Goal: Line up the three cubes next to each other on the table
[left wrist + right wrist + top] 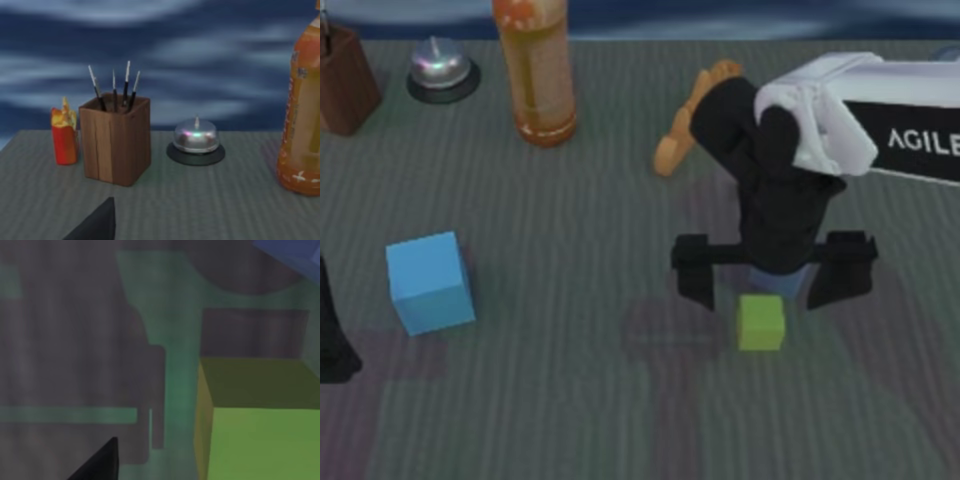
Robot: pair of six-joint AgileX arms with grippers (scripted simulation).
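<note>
From above, the right gripper (772, 270) hangs low over the table (570, 400) right of centre, its two dark fingers (695, 270) spread wide apart, and under the wrist a sliver of the slate-blue cube (782, 281) shows between them. The lime-green cube (761, 322) sits just in front of it, touching or nearly so, while the sky-blue cube (430, 282) stands well apart at the left. The step in hand looks like either gripping or letting go of the slate-blue cube beside the green one; done well, the jaws should travel straight up and down and stay square to the cube, so neither finger nudges the green neighbour out of line. The left arm (332, 340) is parked at the left edge. Along the far side stand an orange bottle (535, 70), a bell (442, 68), a wooden holder (342, 80) and an orange object (692, 120) half under the arm, none near the row. The left wrist view shows the brush holder (116, 140), a carton of fries (64, 137), the bell and the bottle, but not that claw's state; I cannot tell it. The right wrist view has the green cube (260, 430) close, with a blue corner (292, 250) beyond.
</note>
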